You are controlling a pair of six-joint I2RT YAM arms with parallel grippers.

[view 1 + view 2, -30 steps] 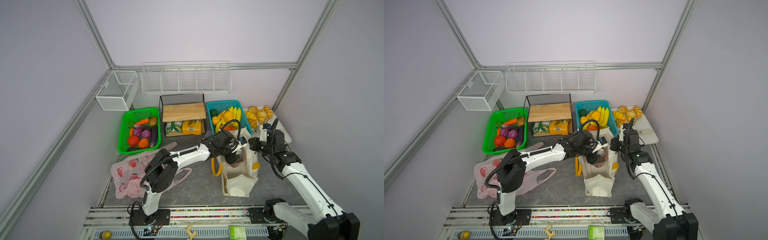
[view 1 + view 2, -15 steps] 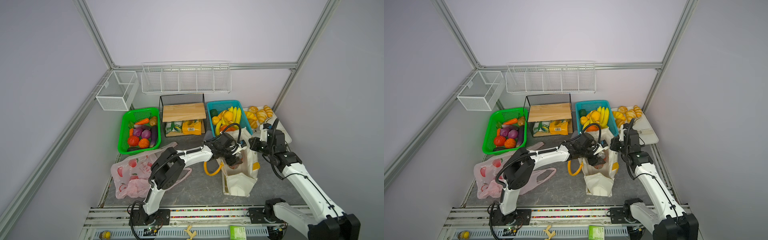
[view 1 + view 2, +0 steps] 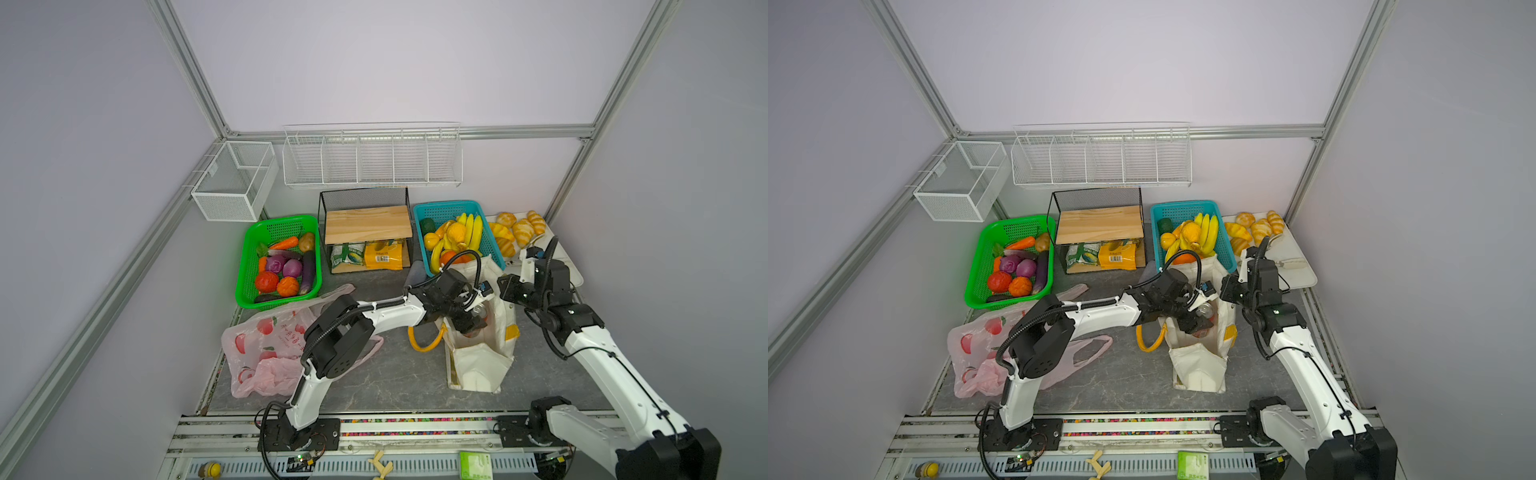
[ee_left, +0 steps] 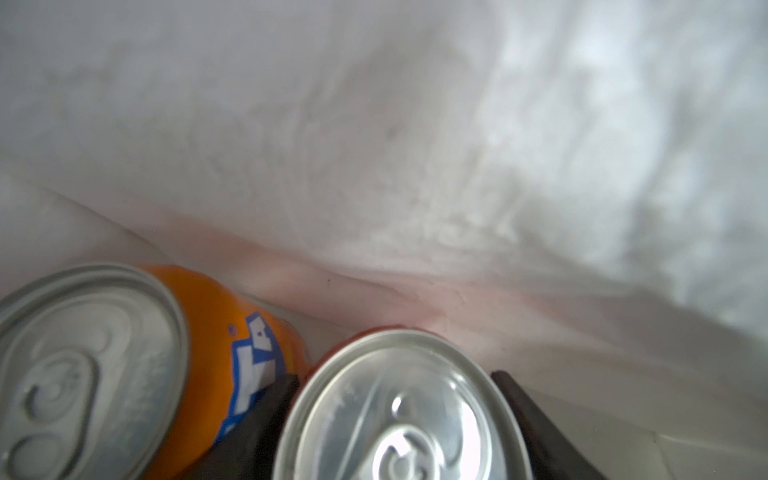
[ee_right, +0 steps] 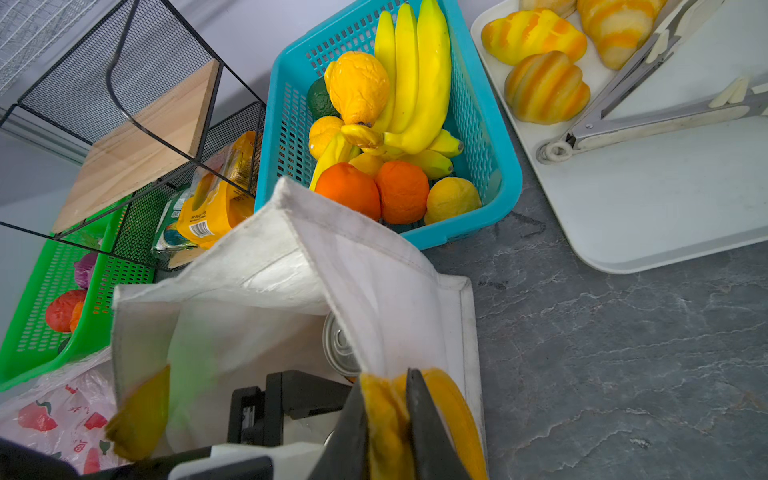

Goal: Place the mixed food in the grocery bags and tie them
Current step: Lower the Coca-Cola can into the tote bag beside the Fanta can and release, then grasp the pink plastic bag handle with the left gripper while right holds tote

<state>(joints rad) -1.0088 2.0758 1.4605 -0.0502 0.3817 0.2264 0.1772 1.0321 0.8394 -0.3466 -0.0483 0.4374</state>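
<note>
Seeing the left gripper astride the red soda can inside the tote, its grip unclear to us, we fear the right gripper, pinching 1 yellow handle, slips and the mouth collapses.

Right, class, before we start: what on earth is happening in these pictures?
A two-armed robot is packing groceries. The left hand reaches into the cream tote, its fingers either side of a red soda can that sits beside an orange Fanta can; whether they grip it is unclear. The right hand pinches the tote's yellow handle, holding it up. The pink plastic bag lies slumped on the table.
</note>
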